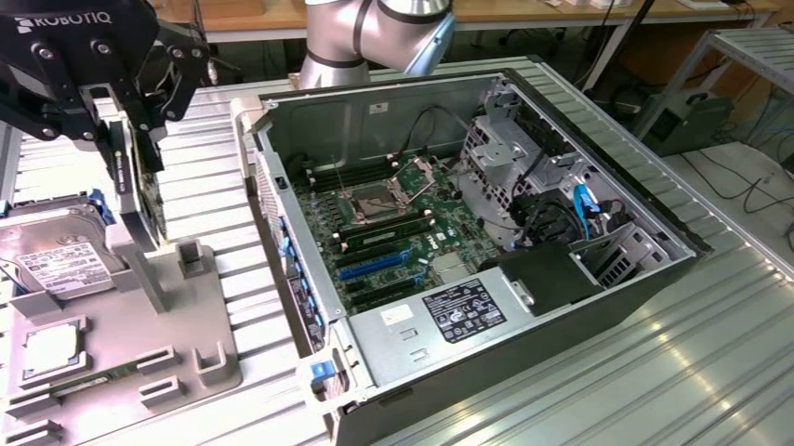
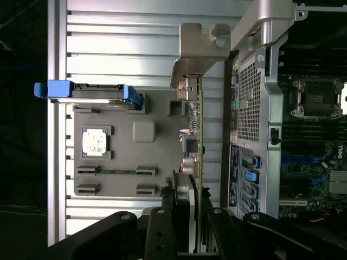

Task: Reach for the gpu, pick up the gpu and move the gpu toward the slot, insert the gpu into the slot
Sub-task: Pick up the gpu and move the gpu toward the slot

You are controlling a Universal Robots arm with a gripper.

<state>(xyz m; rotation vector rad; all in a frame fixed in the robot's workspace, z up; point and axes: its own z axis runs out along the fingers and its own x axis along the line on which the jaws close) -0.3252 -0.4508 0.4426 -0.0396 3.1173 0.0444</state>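
Note:
The gpu (image 1: pixel 154 212) hangs on edge from my gripper, lifted clear of a grey fixture tray (image 1: pixel 186 334), to the exterior view's left of the open computer case. My gripper (image 1: pixel 139 186) comes down over it with a finger pressed on each face, shut on the card. In the wrist view the gpu (image 2: pixel 197 124) is edge-on, its silver bracket end far from my gripper (image 2: pixel 194 187). The slot (image 1: pixel 372 268) is a bright-blue strip on the motherboard inside the case, also seen as the blue slot (image 2: pixel 298 160), well apart from the card.
On the fixture tray (image 2: pixel 143 162) sit a hard drive (image 1: pixel 56 258) in a blue caddy (image 2: pixel 92 92), a square processor chip (image 2: pixel 95 142) and a slim memory stick (image 2: pixel 114 171). The case's wall (image 1: pixel 267 186) stands between the tray and the motherboard. A slatted metal table lies underneath.

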